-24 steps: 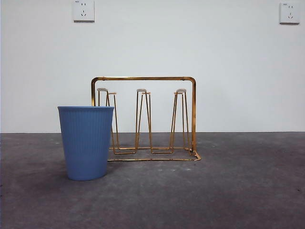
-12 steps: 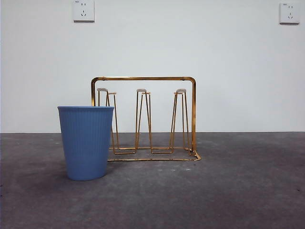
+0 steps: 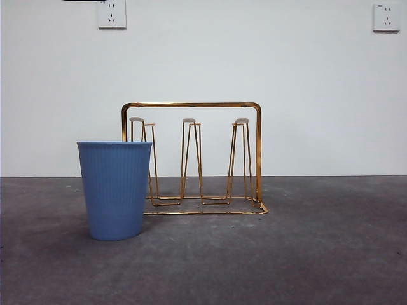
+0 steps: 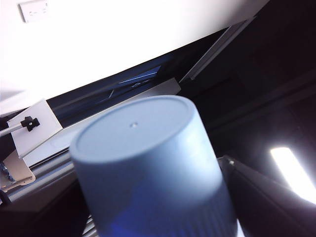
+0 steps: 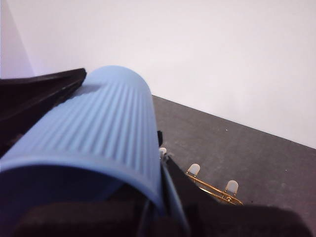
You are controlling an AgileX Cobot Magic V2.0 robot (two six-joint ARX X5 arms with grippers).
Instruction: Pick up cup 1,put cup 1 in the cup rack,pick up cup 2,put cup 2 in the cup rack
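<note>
A blue ribbed cup (image 3: 115, 189) stands upright on the dark table, in front of the left end of the gold wire cup rack (image 3: 191, 159). No gripper reaches into the front view. My left gripper (image 4: 148, 173) is shut on a second blue cup (image 4: 143, 158), whose closed bottom faces the camera, with the ceiling behind it. My right gripper (image 5: 121, 106) is shut on a third blue ribbed cup (image 5: 98, 128), held tilted on its side above the rack's white-tipped pegs (image 5: 212, 185).
A white wall with two sockets (image 3: 111, 14) stands behind the table. The grey table top (image 3: 318, 241) stretches to the right of the rack.
The cup and the rack on the table have not moved. A thin dark sliver now shows at the front view's top edge, on the left.
</note>
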